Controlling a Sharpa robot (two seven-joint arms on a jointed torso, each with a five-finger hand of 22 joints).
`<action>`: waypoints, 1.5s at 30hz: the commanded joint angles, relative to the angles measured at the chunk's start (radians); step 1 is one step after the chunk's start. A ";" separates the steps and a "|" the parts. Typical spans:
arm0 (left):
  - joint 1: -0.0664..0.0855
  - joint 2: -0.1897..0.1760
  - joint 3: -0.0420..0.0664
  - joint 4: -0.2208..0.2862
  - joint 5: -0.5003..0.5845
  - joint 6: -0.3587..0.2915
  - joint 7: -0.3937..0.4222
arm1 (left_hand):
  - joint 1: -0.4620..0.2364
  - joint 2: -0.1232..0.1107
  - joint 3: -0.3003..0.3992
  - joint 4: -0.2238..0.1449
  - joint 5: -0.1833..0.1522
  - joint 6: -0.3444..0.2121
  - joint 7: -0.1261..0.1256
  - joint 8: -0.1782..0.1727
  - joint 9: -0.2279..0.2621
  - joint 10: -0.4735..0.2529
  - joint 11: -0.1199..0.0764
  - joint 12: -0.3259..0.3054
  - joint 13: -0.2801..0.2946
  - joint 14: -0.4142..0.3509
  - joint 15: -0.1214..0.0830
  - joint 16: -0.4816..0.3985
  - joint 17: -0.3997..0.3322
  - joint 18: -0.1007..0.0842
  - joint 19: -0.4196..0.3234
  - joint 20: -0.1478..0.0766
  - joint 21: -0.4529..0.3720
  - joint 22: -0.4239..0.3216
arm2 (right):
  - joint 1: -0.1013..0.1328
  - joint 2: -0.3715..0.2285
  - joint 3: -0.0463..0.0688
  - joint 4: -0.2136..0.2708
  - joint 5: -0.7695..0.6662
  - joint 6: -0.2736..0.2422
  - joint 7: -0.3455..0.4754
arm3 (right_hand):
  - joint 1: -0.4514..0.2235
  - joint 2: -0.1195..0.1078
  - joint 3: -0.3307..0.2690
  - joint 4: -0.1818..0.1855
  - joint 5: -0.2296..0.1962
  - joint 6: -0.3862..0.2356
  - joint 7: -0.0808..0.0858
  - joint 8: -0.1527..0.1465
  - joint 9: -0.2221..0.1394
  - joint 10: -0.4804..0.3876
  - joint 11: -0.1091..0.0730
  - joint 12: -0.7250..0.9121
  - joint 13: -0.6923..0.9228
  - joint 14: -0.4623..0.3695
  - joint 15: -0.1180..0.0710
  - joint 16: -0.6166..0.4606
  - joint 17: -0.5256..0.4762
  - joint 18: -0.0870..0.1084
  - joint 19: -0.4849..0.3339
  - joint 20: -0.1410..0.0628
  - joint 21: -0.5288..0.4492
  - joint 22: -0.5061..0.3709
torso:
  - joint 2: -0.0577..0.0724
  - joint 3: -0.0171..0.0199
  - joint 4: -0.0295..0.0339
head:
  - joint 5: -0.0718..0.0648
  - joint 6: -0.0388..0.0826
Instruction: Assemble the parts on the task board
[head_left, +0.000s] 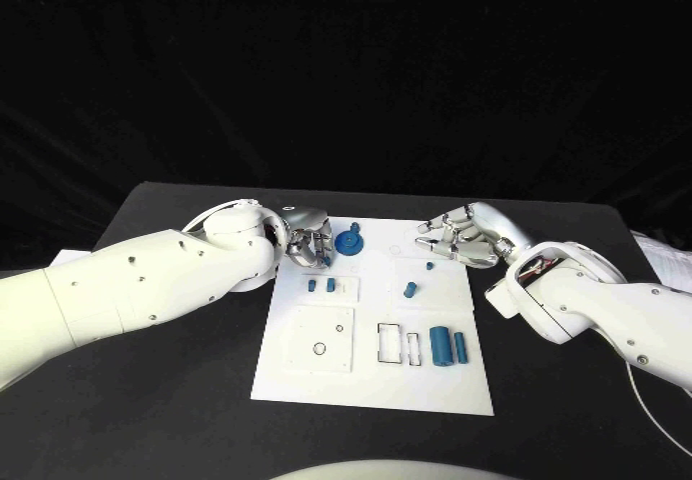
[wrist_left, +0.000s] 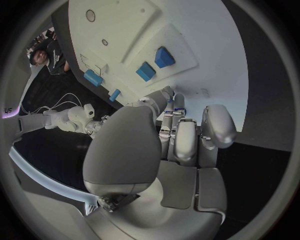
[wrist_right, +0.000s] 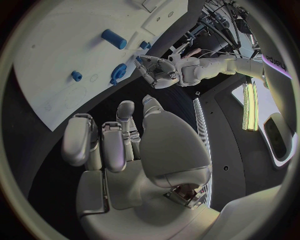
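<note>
The white task board (head_left: 372, 375) lies in the middle of the black table. A blue gear-shaped part (head_left: 351, 243) sits at its far left corner, and my left hand (head_left: 306, 240) hovers right beside it with its fingers curled in and a small blue piece held. My right hand (head_left: 464, 236) hangs over the board's far right corner, its fingers also curled in but empty. Two small blue blocks (head_left: 322, 285) stand in the board, also seen in the left wrist view (wrist_left: 155, 63). A short blue peg (head_left: 411, 290) and two blue cylinders (head_left: 449, 347) lie further right. The gear (wrist_right: 118, 72) and left hand (wrist_right: 156, 70) stay apart.
A raised white square plate (head_left: 323, 340) with holes and two outlined rectangular slots (head_left: 400, 343) occupy the board's near half. Papers (head_left: 666, 258) lie at the table's right edge. Bare black table (head_left: 173, 400) surrounds the board on both sides.
</note>
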 joint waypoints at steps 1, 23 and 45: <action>0.001 0.004 0.000 0.001 -0.015 0.031 -0.001 | -0.012 0.000 -0.002 -0.006 -0.004 0.006 -0.001 0.005 0.001 0.005 0.000 -0.003 0.001 0.025 -0.006 -0.003 -0.001 -0.007 0.002 0.001 0.002 -0.001 | -0.001 0.001 0.000 0.001 -0.003 0.011 0.003 | -0.001 0.013 -0.006 0.001 0.005 0.006 0.000 0.003 -0.001 -0.004 0.000 0.000 0.000 0.048 0.002 -0.004 0.010 0.006 -0.006 0.000 -0.004 0.000 | 0.000 -0.0001 0.0007 | -0.001 -0.001; 0.001 0.003 -0.002 0.001 -0.016 0.065 -0.026 | -0.016 0.001 -0.004 -0.006 -0.004 0.011 -0.002 0.004 0.000 0.011 -0.002 -0.006 0.003 0.024 -0.006 -0.003 -0.003 -0.007 0.001 0.001 0.002 0.001 | -0.001 -0.001 0.000 0.002 -0.003 0.011 0.003 | -0.001 0.013 -0.006 0.001 0.005 0.006 0.000 0.003 -0.001 -0.004 0.000 0.000 0.000 0.048 0.002 -0.004 0.010 0.006 -0.006 0.000 -0.004 0.000 | 0.000 -0.0006 0.0016 | -0.002 -0.005; 0.000 0.007 -0.004 -0.008 -0.015 0.078 -0.039 | -0.049 -0.024 0.001 0.000 -0.003 -0.097 0.026 -0.090 -0.046 -0.010 0.022 -0.064 -0.002 0.020 0.011 -0.003 -0.026 -0.008 -0.003 0.014 0.000 0.008 | -0.001 0.000 0.000 0.001 -0.003 0.011 0.002 | -0.001 0.013 -0.006 0.001 0.005 0.006 0.000 0.003 -0.001 -0.004 0.000 0.000 0.000 0.048 0.002 -0.004 0.010 0.006 -0.006 0.000 -0.004 0.000 | -0.001 -0.0002 0.0011 | -0.001 -0.007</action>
